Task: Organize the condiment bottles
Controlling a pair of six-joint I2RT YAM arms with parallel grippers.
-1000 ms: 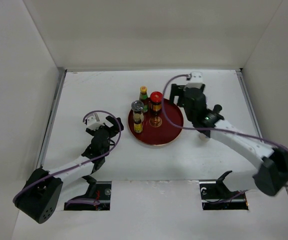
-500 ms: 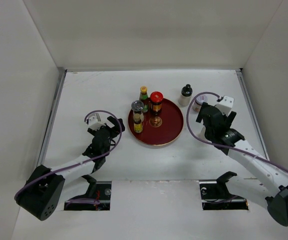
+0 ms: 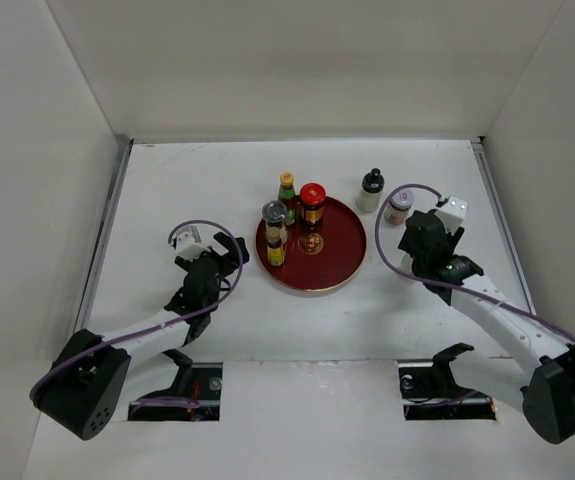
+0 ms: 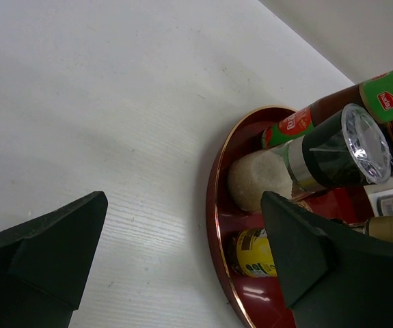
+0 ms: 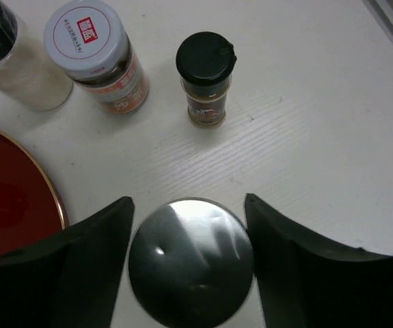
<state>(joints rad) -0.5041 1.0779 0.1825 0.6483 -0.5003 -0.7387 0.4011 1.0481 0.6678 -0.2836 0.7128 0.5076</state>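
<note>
The left gripper (image 3: 232,252) hovers over the left-centre of the surface (image 3: 187,180), just left of the round red tray (image 3: 312,288). Its fingers (image 4: 52,253) are spread wide and hold nothing.

On the right side, about as far from the near edge, the right gripper (image 5: 188,200) points down at a slant over a silver-capped bottle (image 5: 191,263). Its fingers (image 5: 80,273) are drawn in to about the width of the cap, one on each side. The cap hides where they would meet the bottle, so I cannot tell whether they grip it.

The tray sits at the middle of the surface. At its left side a small yellow-labelled bottle (image 3: 276,254) stands nearest. Just behind it is a clear-topped grinder (image 3: 274,212) with white contents. A red-capped jar (image 3: 312,196) stands toward the tray's far side. A yellow-capped bottle (image 3: 287,185) rises at the far rim, left of the red cap. Whether its base is on the tray or just behind it cannot be told.

Three bottles stand off the tray, to its right and toward the far right corner. A small black-capped bottle (image 5: 206,78) with brown contents stands just beyond the right fingers. A white-lidded jar (image 3: 399,208) is close on its left. A black-capped bottle of white contents (image 3: 371,188) is left of that, just beside the tray's far right rim.
</note>
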